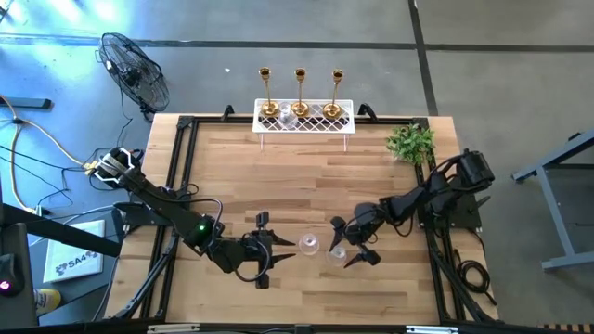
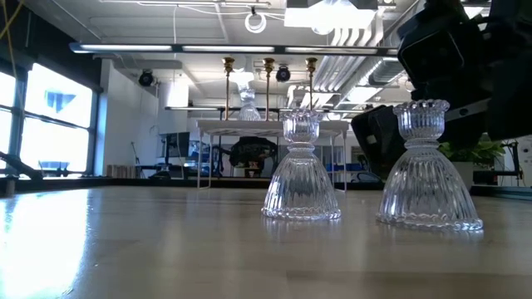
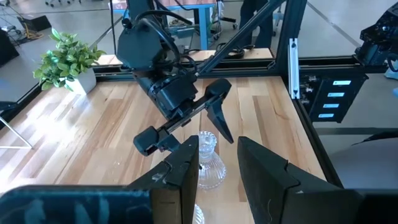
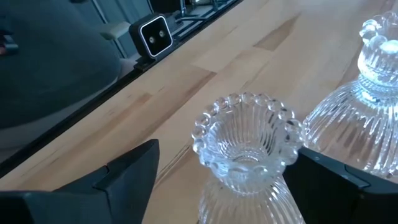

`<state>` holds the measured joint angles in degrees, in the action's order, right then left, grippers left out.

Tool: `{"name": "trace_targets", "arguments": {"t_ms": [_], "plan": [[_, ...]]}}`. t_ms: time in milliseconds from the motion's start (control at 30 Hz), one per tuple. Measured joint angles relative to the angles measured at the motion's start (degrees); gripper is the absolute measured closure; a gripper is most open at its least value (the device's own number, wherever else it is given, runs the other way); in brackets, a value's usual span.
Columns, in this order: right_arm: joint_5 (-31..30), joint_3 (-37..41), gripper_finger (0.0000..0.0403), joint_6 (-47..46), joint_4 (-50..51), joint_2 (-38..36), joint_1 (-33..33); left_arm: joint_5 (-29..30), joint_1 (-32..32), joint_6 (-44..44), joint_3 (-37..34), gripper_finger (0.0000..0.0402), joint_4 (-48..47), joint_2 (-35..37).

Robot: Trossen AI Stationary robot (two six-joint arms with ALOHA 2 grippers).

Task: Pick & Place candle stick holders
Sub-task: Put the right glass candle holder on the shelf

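Glass holders (image 1: pixel 309 244), (image 1: pixel 338 252) stand bottom centre. Right gripper (image 1: pixel 355 244) spread around one; left gripper (image 1: pixel 278 249) spread beside the other. Rack (image 1: pixel 304 116), plant (image 1: pixel 411 142) top.

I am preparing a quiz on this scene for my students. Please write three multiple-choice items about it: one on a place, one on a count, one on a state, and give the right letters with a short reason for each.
1. Where do the gold candle stick holders stand?
A. on the white lattice rack at the far edge of the table
B. beside the green plant
C. between the two grippers

2. How many clear glass holders stand on the bare wood between the two arms?
A. one
B. two
C. four

3. How is the right gripper?
A. shut on a gold holder
B. open, with a glass holder between its fingers
C. lifted high above the rack

Key: 1 A, the high view shows three gold stems on the rack. 2 B, the low view shows one glass holder and another side by side. 3 B, the right wrist view shows a dark finger apart from the holder's cup on each side.
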<state>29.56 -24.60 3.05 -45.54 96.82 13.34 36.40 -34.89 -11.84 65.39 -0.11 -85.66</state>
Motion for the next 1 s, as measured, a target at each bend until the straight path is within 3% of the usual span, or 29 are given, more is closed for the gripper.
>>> {"name": "trace_targets", "arguments": {"t_ms": [1000], "plan": [[2.3, -0.1, 0.0150, 1.1, 0.4, 0.0, -1.0, 0.0, 0.0, 0.0, 0.0, 0.0293, 0.0, 0.0]]}}
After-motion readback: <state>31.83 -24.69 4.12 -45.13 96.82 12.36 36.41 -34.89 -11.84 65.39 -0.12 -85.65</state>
